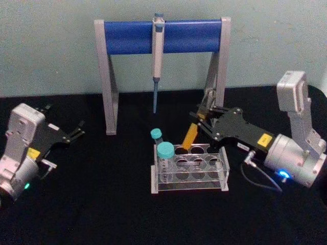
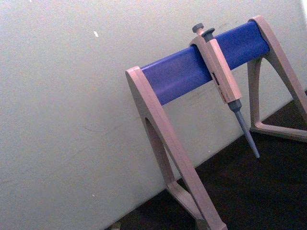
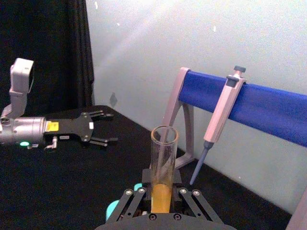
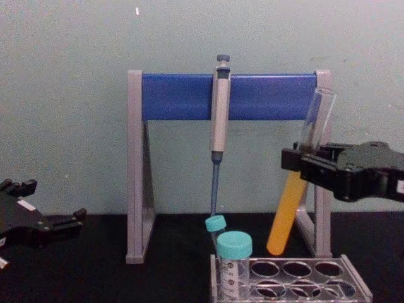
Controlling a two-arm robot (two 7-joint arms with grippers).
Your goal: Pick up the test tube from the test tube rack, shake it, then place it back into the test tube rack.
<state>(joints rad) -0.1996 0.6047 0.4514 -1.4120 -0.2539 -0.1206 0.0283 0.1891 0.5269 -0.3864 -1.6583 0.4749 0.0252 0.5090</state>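
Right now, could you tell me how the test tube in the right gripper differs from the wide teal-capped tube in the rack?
The test tube is long, slim and capless; the teal-capped tube is shorter, wider and capped. The test tube hangs tilted above the test tube rack, held by the right gripper; the teal-capped tube stands in the rack. The test tube holds orange-yellow liquid; the other looks colourless. Both are clear tubes.

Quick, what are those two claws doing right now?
Left gripper: open, holding nothing.
Right gripper: closed on the test tube, above the test tube rack.
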